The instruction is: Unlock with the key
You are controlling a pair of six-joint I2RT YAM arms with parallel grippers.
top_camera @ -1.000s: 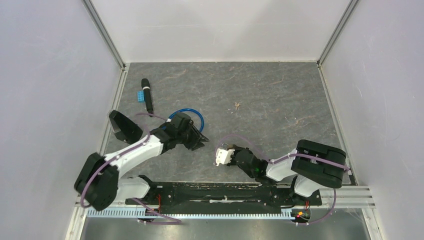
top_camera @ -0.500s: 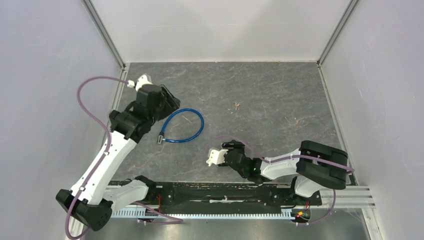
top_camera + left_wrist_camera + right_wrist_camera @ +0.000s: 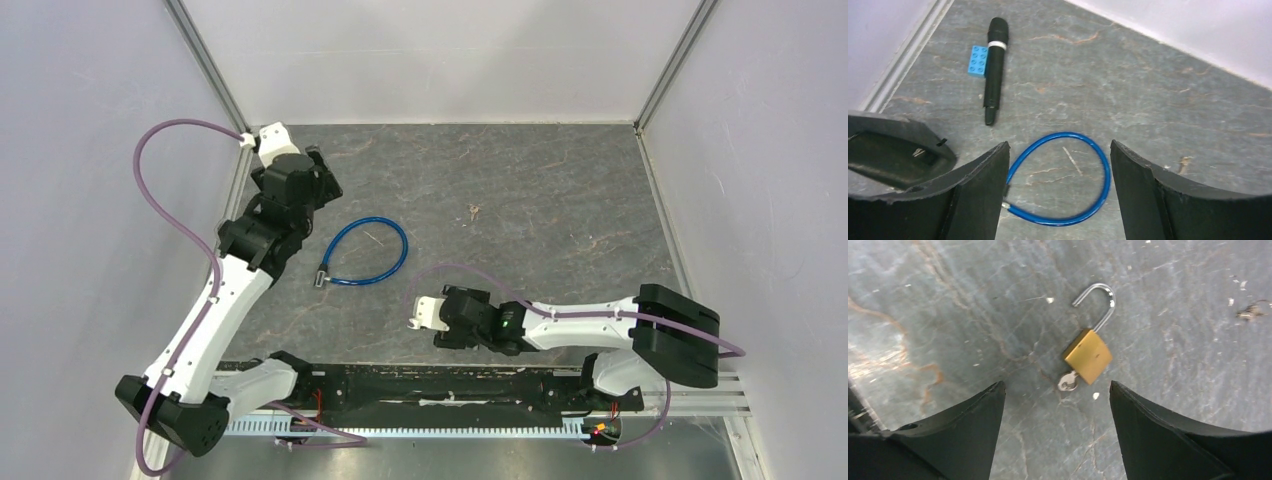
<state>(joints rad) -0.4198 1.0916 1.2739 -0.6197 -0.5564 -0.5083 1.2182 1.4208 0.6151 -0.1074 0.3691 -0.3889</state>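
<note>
Left arm (image 3: pixel 225 300) has swung well beyond the padlock (image 3: pixel 1088 356). Nearest: right gripper (image 3: pixel 1054 387), spread and empty, over padlock on surface (image 3: pixel 948 300), shackle (image 3: pixel 1110 305) open, key (image 3: pixel 1068 381) seated. Risk: careless descent knocks shackle shut. Farther: left gripper (image 3: pixel 1059 145), also spread, above blue cable (image 3: pixel 1068 134).

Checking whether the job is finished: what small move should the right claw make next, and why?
Probably lift the right claw straight up and clear. The padlock lies flat with its shackle swung open and the key in its base; the claw's jaws stand open around nothing, so unlocking looks done.
</note>
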